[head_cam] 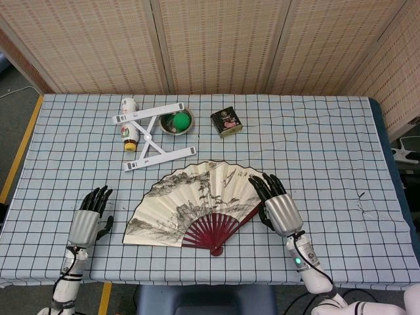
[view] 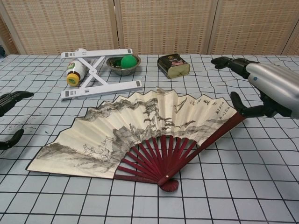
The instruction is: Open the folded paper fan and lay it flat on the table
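Note:
The paper fan (head_cam: 197, 203) lies spread open and flat on the checked tablecloth, painted leaf toward the back and dark red ribs meeting at a pivot near the front edge. The chest view shows the fan (view: 140, 126) resting on the cloth across its whole width. My right hand (head_cam: 281, 211) hovers at the fan's right end, fingers spread, holding nothing. In the chest view, the right hand (view: 273, 88) has its thumb just above the red end stick and its fingers wide apart. My left hand (head_cam: 87, 223) sits left of the fan, apart from it, fingers open; the chest view shows this left hand (view: 9, 102) at the frame's edge.
At the back stand a white folding stand (head_cam: 147, 131), a bottle with a yellow cap (head_cam: 129, 128), a metal bowl (head_cam: 177, 122) holding a green ball, and a small dark tin (head_cam: 225, 122). The table's front edge runs close below the fan's pivot.

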`<state>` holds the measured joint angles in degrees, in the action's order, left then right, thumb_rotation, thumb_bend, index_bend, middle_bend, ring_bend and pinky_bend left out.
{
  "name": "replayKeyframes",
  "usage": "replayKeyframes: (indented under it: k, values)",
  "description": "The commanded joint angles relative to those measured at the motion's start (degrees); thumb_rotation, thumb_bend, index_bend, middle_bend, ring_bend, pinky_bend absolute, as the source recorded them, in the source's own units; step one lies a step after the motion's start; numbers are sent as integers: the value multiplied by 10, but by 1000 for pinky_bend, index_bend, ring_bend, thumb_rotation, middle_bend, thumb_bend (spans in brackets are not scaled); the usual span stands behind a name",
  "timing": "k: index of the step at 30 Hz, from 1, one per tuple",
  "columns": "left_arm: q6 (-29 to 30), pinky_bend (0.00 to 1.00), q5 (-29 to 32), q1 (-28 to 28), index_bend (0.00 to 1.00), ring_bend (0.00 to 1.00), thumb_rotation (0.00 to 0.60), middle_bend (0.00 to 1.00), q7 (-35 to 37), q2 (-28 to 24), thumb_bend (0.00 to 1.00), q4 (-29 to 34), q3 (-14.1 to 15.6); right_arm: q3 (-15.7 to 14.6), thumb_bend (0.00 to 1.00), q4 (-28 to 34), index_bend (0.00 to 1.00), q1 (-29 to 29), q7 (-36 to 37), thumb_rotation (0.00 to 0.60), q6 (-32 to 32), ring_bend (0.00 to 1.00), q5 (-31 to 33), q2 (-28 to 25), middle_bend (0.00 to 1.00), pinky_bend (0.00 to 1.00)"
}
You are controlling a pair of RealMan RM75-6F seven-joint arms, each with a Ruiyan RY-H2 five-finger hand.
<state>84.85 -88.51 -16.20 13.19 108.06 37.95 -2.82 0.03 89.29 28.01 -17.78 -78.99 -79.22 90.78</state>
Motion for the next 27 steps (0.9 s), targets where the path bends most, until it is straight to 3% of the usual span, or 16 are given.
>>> replayKeyframes:
  k: [1, 5, 8, 12, 17, 22, 27]
  values:
    - [-8, 116, 0, 0, 0, 0, 600, 0, 15, -32, 478, 52, 3, -12, 263, 59, 0, -5, -33, 600, 36, 0, 19, -52, 0, 13]
    - [-10, 116, 10, 5, 0, 0, 600, 0, 40, -83, 476, 140, -5, -29, 191, 133, 0, -7, -53, 600, 75, 0, 46, -132, 0, 0]
    - [9, 115, 11, 15, 0, 0, 600, 0, 60, -133, 476, 229, -11, -32, 181, 173, 0, -22, -58, 600, 59, 0, 44, -184, 0, 0]
    - [39, 103, -2, 44, 0, 0, 600, 0, 53, -230, 472, 348, 5, -41, 176, 212, 0, -72, -54, 600, -21, 0, 14, -250, 0, 0]
    - [30, 92, 0, 95, 0, 0, 594, 0, -50, -407, 455, 493, 71, -85, 175, 210, 0, -178, -41, 600, -155, 0, -43, -310, 0, 0]
    - [81, 49, -22, 124, 0, 0, 529, 0, -100, -425, 447, 504, 75, -92, 175, 150, 0, -272, 21, 600, -255, 0, -41, -309, 0, 0]
    - [85, 46, -35, 125, 0, 0, 525, 0, -139, -418, 440, 498, 68, -81, 175, 143, 0, -285, 53, 600, -237, 0, -23, -333, 0, 0]
